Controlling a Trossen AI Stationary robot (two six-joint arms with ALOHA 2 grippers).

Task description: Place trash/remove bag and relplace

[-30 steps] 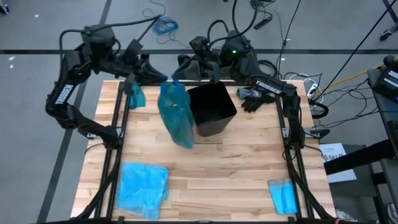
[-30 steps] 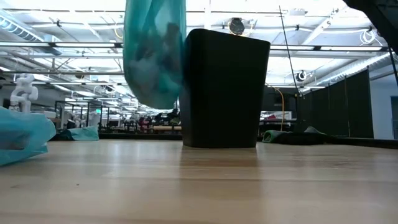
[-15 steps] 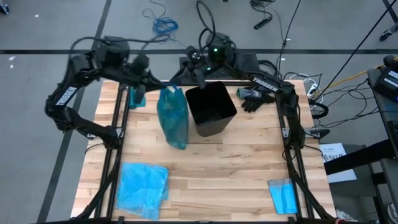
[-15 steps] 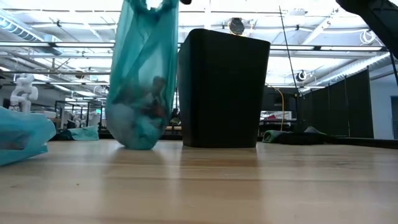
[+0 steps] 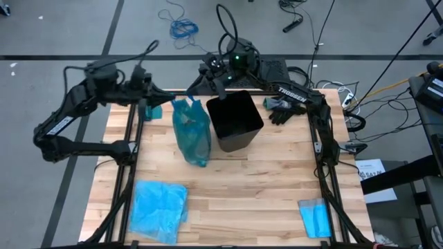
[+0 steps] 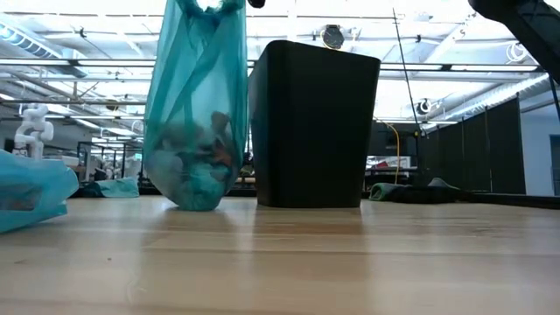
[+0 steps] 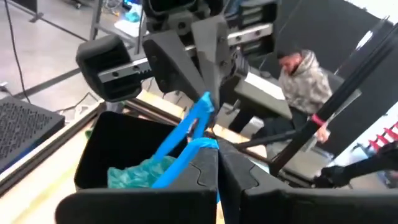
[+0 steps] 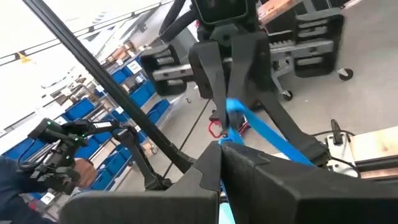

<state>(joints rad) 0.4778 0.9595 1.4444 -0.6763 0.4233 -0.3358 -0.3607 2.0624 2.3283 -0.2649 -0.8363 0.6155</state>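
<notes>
The dark teal bag (image 5: 191, 131) stands upright just left of the black bin (image 5: 235, 121). Its bottom (image 6: 197, 203) rests on the table, and the trash (image 6: 197, 157) shows through its lower half. Two bright blue straps run from the bag's mouth (image 6: 206, 7). My left gripper (image 5: 168, 97) and my right gripper (image 5: 203, 84) face each other above the bag's top, each shut on one strap. In the left wrist view the right gripper (image 7: 196, 43) shows opposite. My left gripper pinches one blue strap (image 7: 186, 144) at the bag's top between its two fingers. It comes in nearly level from the table's left. The strap runs down to the bag's mouth, and the bag hangs below with its bottom on the table. My right gripper pinches the bag's other blue strap (image 8: 235, 121) between its two fingers. It comes in level from the table's far right, over the bin's far corner. The strap runs down to the bag's mouth.
A sky-blue bag (image 5: 159, 207) lies flat at the near left. A small blue folded cloth (image 5: 315, 218) lies at the near right. Black gloves (image 5: 280, 111) sit at the far right, and a small teal scrap (image 5: 152, 111) at the far left edge.
Both grippers have gone down with the bag. It hung tilted and clear of the table; now it stands upright with its bottom on the wood beside the bin. My left arm has drawn back toward the table's left edge.
</notes>
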